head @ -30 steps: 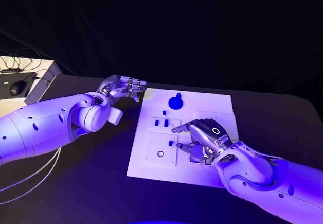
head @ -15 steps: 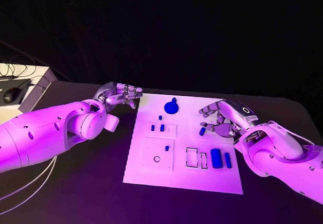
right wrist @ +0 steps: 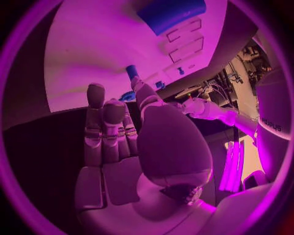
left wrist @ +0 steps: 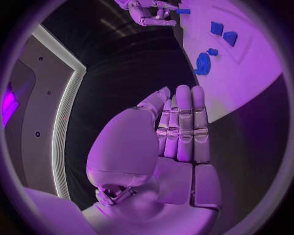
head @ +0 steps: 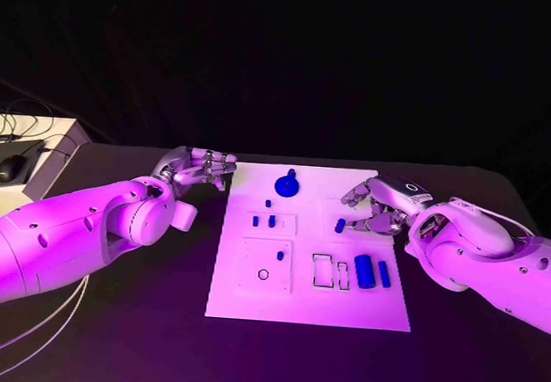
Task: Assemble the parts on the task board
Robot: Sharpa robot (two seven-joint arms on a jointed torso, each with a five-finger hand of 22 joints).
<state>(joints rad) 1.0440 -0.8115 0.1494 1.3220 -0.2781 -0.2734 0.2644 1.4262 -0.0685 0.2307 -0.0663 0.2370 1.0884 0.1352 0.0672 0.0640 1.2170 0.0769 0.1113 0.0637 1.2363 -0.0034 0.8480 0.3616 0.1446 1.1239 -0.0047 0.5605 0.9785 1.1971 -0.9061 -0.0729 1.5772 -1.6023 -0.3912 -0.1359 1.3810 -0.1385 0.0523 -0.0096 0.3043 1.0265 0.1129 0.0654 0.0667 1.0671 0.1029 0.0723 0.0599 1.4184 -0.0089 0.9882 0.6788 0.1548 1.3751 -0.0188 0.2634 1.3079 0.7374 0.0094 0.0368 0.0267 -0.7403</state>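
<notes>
Board: white plate (head: 305,307) in the middle of the black table (head: 152,323).
Right hand (head: 378,207): over the board's right edge toward the far corner, thumb and a finger open beside a small blue peg (head: 339,224), other fingers loosely curled.
Left hand (head: 201,166): off the board's far left corner, holding nothing, fingers straight and pressed side by side (left wrist: 183,122).
Round blue part (head: 286,186): near the board's far edge.
2 blue bars (head: 372,272): near the right edge, side by side.

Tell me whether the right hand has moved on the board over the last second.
Yes. The right hand, open and holding nothing, has moved from the board's near right slots toward its far right edge, leaving them uncovered.
</notes>
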